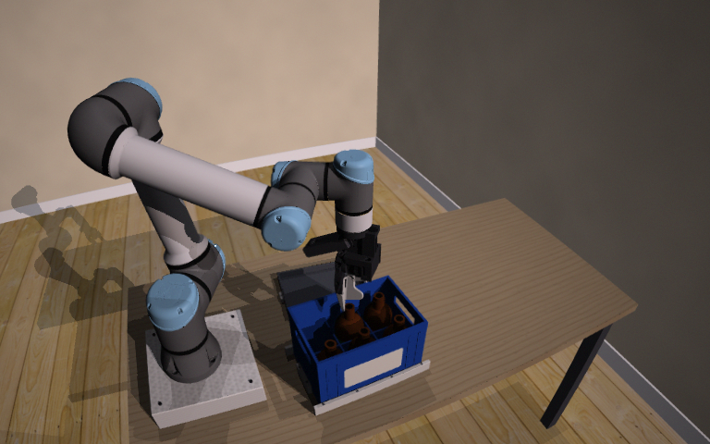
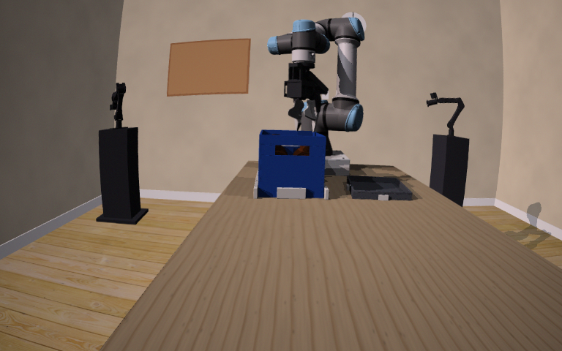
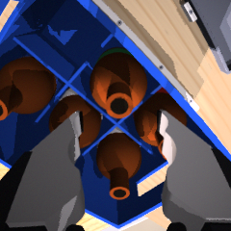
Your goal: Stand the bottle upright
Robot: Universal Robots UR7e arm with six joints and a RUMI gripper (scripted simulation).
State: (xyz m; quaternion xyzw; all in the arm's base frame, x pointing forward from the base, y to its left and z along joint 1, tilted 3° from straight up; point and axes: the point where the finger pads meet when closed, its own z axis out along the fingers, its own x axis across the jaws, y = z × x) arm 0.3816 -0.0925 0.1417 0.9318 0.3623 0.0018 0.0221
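Note:
Five brown bottles stand in the blue crate [image 1: 413, 345] [image 2: 291, 170] [image 3: 117, 214]. Its middle bottle on the tray side [image 1: 348, 326] [image 3: 117, 77] has its mouth midway between my fingertips in the wrist view. My gripper [image 1: 344, 307] [image 2: 305, 129] [image 3: 119, 112] points down at about its mouth level, open, with gaps on both sides and nothing gripped. Another bottle [image 1: 376, 314] [image 3: 119, 161] and the others reach less high in view; the fingertips partly hide two in the wrist view. I cannot tell which neck differs. The dark tray [image 1: 293, 285] [image 2: 381, 193] [image 3: 212, 43] holds no bottle.
Pale strips [image 1: 372, 388] [image 2: 291, 192] edge the crate's base. The crate's walls and thin blue dividers stand close around the bottles. One compartment, at the robot-base end on the tray side, holds no bottle. The robot's base [image 1: 206, 402] stands beside the crate.

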